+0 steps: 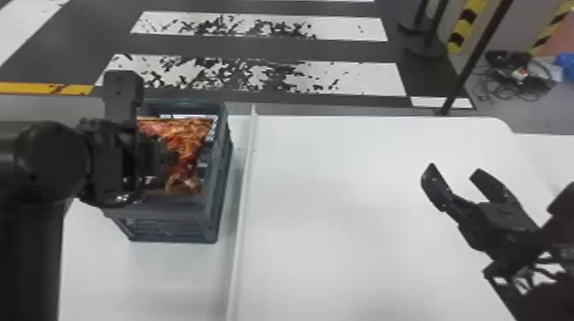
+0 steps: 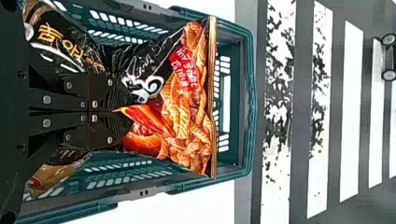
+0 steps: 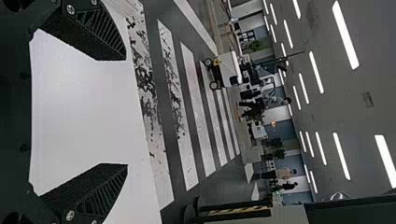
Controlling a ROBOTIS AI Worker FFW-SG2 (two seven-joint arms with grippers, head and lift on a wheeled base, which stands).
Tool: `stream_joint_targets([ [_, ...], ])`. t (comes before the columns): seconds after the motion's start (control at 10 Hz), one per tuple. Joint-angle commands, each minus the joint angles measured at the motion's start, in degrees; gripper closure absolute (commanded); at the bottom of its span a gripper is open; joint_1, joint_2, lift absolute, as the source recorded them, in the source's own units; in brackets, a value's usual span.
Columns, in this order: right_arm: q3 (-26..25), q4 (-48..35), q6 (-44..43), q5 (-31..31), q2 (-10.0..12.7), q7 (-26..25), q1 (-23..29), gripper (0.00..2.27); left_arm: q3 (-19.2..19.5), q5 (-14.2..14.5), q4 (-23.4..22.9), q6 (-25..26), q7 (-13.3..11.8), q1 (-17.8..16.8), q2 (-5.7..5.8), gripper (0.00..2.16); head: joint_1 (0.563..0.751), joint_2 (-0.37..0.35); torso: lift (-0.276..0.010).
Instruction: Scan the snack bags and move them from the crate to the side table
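At the left, my left gripper [image 1: 164, 159] is over the blue-green crate [image 1: 171, 228], among the snack packaging. A snack bag [image 1: 183, 134] with an orange-red food picture lies under it, inside the crate. From the left wrist, the fingers of the left gripper [image 2: 122, 112] are together, pinching the black-and-orange snack bag [image 2: 184, 112]. More packaging [image 2: 60, 42], black with orange lettering, shows beside the fingers; whether it is a separate bag I cannot tell. My right gripper [image 1: 453, 168] stands open above the right part of the white table. Nothing is between the fingers of the right gripper [image 3: 126, 112].
A raised pale strip [image 1: 243, 192] runs along the white table [image 1: 341, 213], just right of the crate. Past the table's far edge lies the striped floor [image 1: 256, 77]. A dark pole [image 1: 474, 64] and cables [image 1: 512, 81] are at the far right.
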Motion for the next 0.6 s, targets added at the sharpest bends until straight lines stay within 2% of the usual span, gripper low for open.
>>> stream_joint_targets([
  [0.0, -0.1, -0.1, 0.0, 0.0, 0.1, 0.0, 0.2, 0.11, 0.1, 0.1, -2.0, -0.2, 0.9, 1.3, 0.20, 1.78, 0.695, -0.009, -0.087],
  [0.1, -0.1, -0.1, 0.0, 0.0, 0.1, 0.0, 0.4, 0.11, 0.0, 0.0, -3.9, -0.4, 1.9, 1.8, 0.20, 1.78, 0.695, -0.005, -0.087],
  [0.2, -0.2, -0.2, -0.2, 0.0, 0.1, 0.0, 0.5, 0.11, 0.0, 0.6, -6.2, -4.1, 4.1, 3.2, 0.29, 1.78, 0.695, -0.003, -0.087],
  [0.3, -0.3, -0.2, 0.0, 0.1, 0.1, 0.0, 0.5, 0.11, 0.0, 0.8, -8.4, -5.5, 6.2, 3.8, 0.29, 1.78, 0.695, -0.001, -0.087],
  [0.5, -0.4, -0.1, -0.2, 0.6, 0.0, 0.0, 0.8, 0.11, -0.1, 1.4, -10.0, -8.3, 6.5, 4.5, 0.47, 1.78, 0.695, 0.003, -0.087],
])
